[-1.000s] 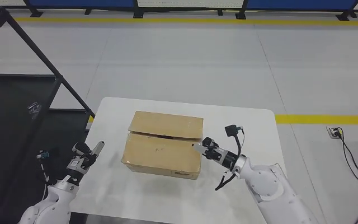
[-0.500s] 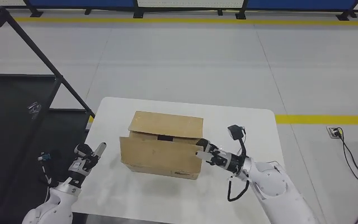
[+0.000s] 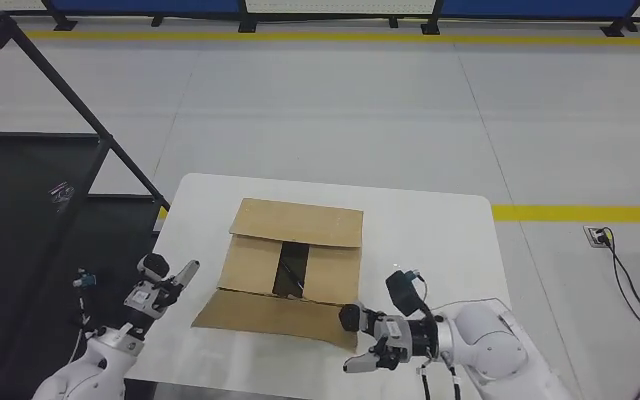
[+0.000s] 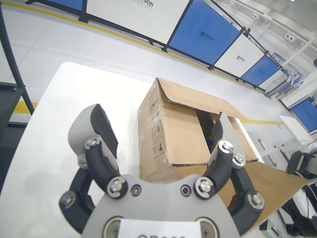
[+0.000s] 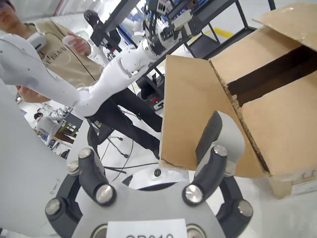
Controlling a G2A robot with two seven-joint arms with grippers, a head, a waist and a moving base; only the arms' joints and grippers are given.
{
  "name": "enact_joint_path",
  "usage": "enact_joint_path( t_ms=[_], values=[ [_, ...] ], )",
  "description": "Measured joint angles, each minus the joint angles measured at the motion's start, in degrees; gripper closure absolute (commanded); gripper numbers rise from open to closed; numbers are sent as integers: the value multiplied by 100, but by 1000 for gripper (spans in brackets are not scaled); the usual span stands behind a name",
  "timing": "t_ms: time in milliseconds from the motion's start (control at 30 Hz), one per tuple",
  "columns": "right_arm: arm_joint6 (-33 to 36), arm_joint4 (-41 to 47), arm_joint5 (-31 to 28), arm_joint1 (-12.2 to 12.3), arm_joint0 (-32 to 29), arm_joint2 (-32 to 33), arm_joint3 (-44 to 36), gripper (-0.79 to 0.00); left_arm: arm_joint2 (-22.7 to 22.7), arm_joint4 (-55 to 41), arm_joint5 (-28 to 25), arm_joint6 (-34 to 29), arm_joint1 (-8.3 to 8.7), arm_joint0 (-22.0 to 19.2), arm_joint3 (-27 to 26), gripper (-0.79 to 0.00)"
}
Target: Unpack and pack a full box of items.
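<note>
One cardboard box (image 3: 300, 222) sits on the white table (image 3: 430, 225), ahead of and between two hands. Its near flap (image 3: 268, 314), which covered the top a second ago, now lies folded outward, baring a dark gap inside. The right hand (image 3: 356, 342) has drawn back to that flap's corner, fingers spread apart. The left hand (image 3: 178, 278) hovers near the box's side (small handling symbols are printed there), fingers apart, holding nothing.
</note>
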Motion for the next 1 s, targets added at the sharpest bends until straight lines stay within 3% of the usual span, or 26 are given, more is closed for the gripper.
enact_joint_path(
  t_ms=[267,467,700,1000],
  values=[
    [131,-1009,211,141,169,-435,66,-785,-137,942,-883,-479,109,200,59,-785],
    [-143,-1010,695,103,446,-641,117,-785,-272,1733,-1602,-763,207,319,146,-785],
    [-981,112,1496,43,632,-527,36,-785,-200,2062,-1619,-734,225,314,202,-785],
    [-1006,183,1536,42,631,-517,28,-785,-202,2059,-1620,-735,225,314,201,-785]
  ],
)
